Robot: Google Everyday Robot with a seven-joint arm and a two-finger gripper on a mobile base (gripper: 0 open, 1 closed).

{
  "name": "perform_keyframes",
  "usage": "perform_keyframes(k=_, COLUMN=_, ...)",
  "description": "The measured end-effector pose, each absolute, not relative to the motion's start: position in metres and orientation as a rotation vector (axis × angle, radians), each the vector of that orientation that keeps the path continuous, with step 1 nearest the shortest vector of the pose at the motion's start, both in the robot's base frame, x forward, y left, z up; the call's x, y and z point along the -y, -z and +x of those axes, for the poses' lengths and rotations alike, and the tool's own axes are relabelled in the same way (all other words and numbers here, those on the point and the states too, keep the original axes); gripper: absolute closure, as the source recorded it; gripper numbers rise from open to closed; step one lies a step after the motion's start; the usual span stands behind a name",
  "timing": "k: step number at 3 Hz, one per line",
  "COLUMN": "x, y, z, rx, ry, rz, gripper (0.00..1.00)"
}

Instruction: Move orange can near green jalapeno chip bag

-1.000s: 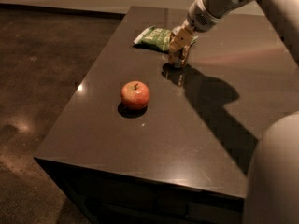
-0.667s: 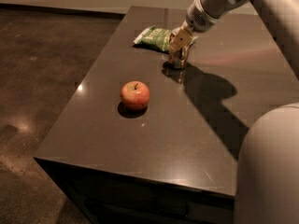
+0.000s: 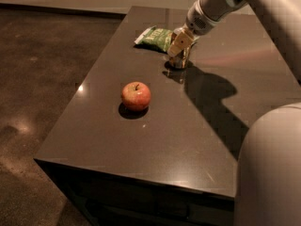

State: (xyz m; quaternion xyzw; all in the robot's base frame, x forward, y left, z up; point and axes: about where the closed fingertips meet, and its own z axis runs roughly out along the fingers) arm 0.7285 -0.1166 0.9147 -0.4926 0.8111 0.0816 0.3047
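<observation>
The orange can (image 3: 179,61) stands upright on the dark table (image 3: 155,140), just in front of and to the right of the green jalapeno chip bag (image 3: 156,37). Only its lower body shows. My gripper (image 3: 181,50) comes down from the upper right and is open at the can's upper part, hiding the top. The can's base looks to be at the table surface. The chip bag lies flat near the table's far edge, a small gap from the can.
A red-yellow apple (image 3: 136,96) sits on the table nearer the front left. My arm (image 3: 244,4) crosses the upper right and casts a shadow right of the can. The robot's pale body (image 3: 270,173) fills the lower right corner. Dark floor lies left.
</observation>
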Motion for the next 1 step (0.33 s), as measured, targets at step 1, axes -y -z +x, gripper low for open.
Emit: perform_keyframes(k=1, x=0.1159, y=-0.9136, z=0.7288, rx=-2.149, ry=-0.217, rz=-1.306, gripper=0.0)
